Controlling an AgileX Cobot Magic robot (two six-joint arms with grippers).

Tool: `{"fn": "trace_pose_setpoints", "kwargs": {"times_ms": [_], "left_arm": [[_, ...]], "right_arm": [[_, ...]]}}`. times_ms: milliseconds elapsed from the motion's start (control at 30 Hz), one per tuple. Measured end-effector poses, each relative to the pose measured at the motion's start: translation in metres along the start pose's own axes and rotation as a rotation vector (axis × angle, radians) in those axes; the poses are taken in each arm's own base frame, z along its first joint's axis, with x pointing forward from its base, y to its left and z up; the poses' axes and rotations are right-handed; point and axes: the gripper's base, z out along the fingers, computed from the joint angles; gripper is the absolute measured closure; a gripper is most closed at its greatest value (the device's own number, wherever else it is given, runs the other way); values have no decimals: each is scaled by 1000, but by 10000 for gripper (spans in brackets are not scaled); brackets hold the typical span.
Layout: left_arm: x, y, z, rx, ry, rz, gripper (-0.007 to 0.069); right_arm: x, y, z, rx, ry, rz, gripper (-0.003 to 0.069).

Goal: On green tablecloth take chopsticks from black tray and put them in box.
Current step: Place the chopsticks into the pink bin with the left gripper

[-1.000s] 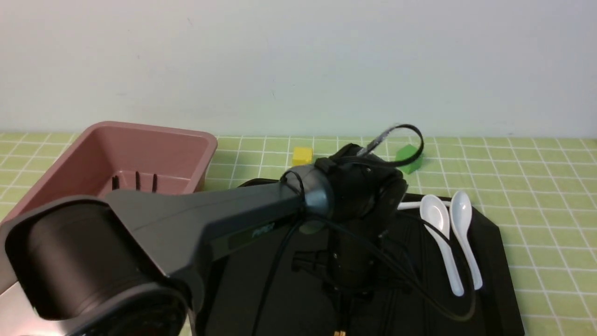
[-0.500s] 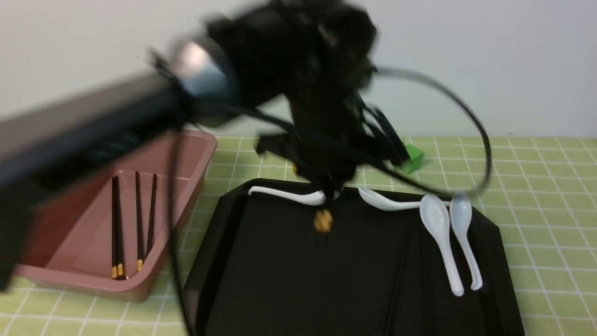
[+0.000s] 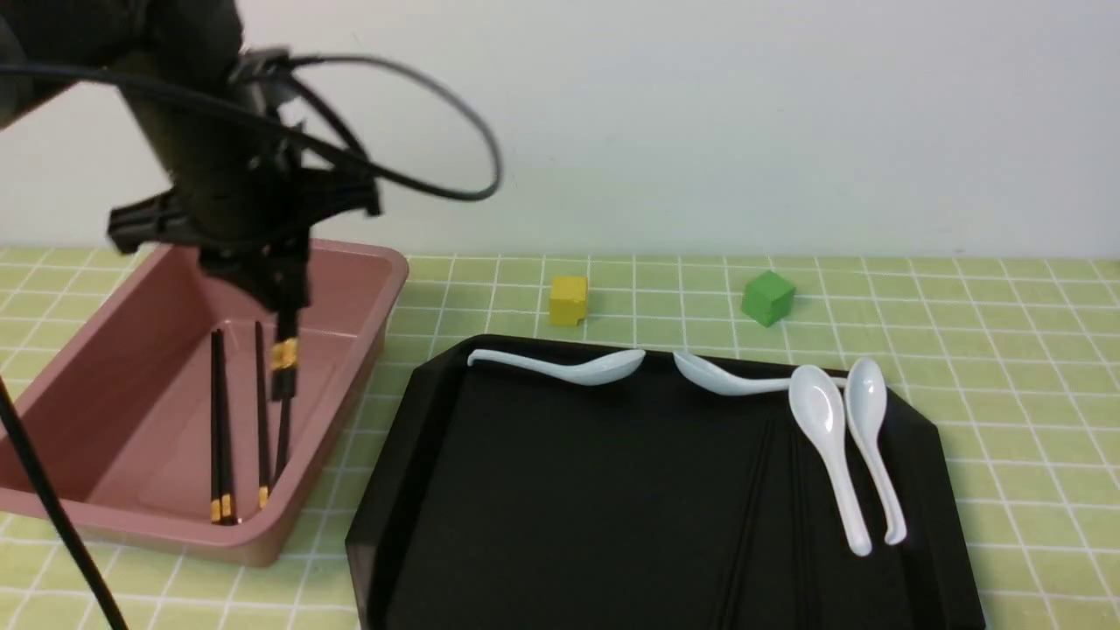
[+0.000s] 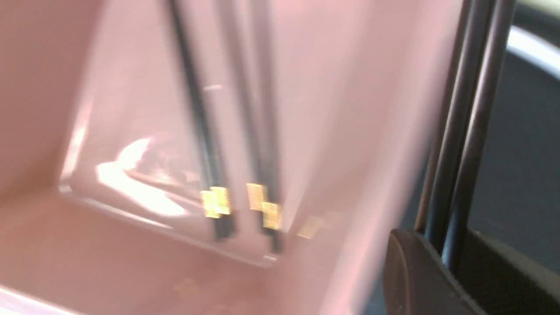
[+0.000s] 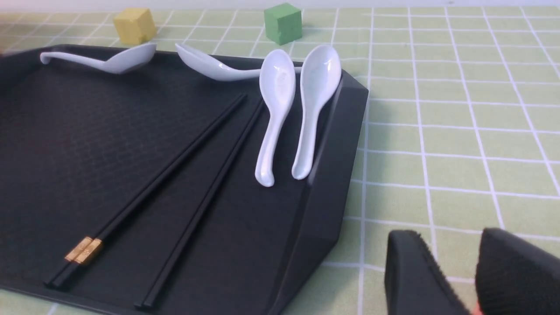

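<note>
Left gripper, front view: the left gripper [image 3: 282, 306] is seen clamped on the held chopsticks [image 3: 283, 357], whose gold band shows just beneath it, above the box [image 3: 372, 289].
Box floor: the boxed chopsticks [image 3: 216, 411], thin, black and gold-banded at the near end, are laid lengthwise.
Surface and room: the black tray [image 3: 525, 490] and the box are set on the green tablecloth [image 3: 1006, 350], backed by a pale wall [image 3: 700, 131].
Left wrist view: blurred; the held chopsticks [image 4: 459, 131] are pinched between the fingers [image 4: 415, 271].
Right gripper, right wrist view: the right gripper [image 5: 455, 245] is held slightly apart over the cloth, nothing between; the tray chopsticks [image 5: 146, 189] are seen lying on the tray beside white spoons [image 5: 278, 109].
</note>
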Motion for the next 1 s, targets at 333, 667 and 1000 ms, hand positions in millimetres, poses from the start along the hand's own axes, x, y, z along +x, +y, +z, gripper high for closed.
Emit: {"fn": "trace_pose_setpoints", "kwargs": {"times_ms": [333, 667, 1000], "left_arm": [[-25, 37, 79, -125, 80, -67, 512], [-27, 37, 95, -141, 83, -51, 503], [-40, 33, 58, -119, 23, -61, 477]], "right_arm": [[0, 0, 0, 0, 0, 0, 419], [0, 0, 0, 0, 0, 0, 419], [0, 0, 0, 0, 0, 0, 419]]}}
